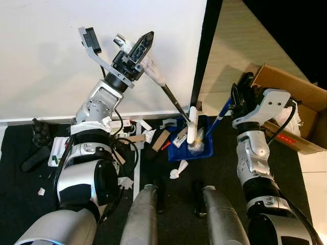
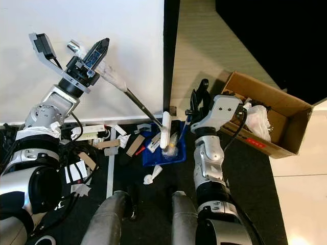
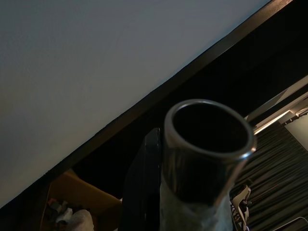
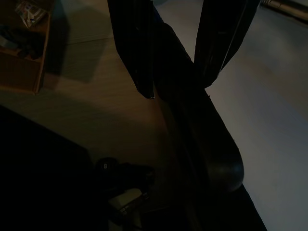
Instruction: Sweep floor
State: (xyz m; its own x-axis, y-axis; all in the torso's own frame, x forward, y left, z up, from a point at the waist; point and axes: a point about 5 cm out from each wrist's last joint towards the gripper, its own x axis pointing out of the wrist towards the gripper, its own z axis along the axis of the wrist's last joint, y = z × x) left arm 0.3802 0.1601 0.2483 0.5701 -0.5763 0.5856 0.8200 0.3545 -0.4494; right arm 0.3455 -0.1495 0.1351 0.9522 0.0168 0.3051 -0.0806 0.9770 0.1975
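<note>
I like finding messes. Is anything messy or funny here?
Yes. Paper and cardboard scraps lie scattered over the black mat by the wall, beside the blue dustpan. The broom's white head is over the pan. The left end effector holds the broom slanted toward it.

Scraps (image 1: 134,138) crowd mat left of dustpan (image 1: 190,148) (cardboard box (image 1: 294,104) blocks right).

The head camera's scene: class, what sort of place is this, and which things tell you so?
Probably a room set up for sweeping practice: a white wall, a black floor mat strewn with paper scraps, and an open cardboard box of rubbish.
</note>
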